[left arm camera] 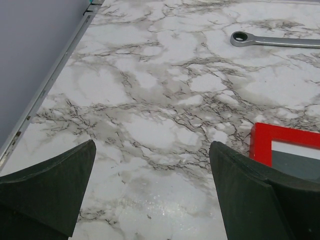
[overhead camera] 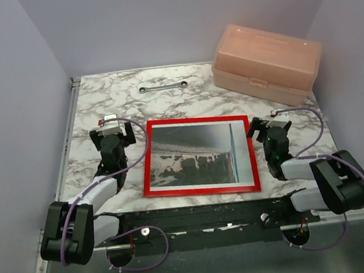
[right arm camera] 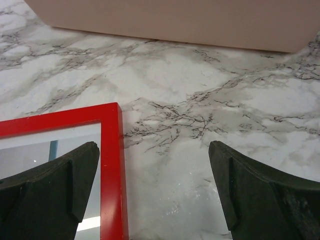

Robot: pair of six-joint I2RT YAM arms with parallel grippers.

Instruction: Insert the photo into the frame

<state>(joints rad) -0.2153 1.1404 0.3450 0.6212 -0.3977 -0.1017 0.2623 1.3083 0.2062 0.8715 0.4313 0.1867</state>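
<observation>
Grey-green rectangular paper photo (overhead camera: 194, 156) sits inside thin bright-red rectangular frame (overhead camera: 196, 119), flat on marble desk (overhead camera: 100, 99); left end effector (overhead camera: 112, 138) & right end effector (overhead camera: 269, 127), both spread apart, empty, flank frame, so a stray sweep could knock it, shifting photo.

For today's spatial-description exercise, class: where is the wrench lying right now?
In the top view the wrench lies flat at the far side of the table, beyond the red frame and left of the pink box, touching neither.
</observation>
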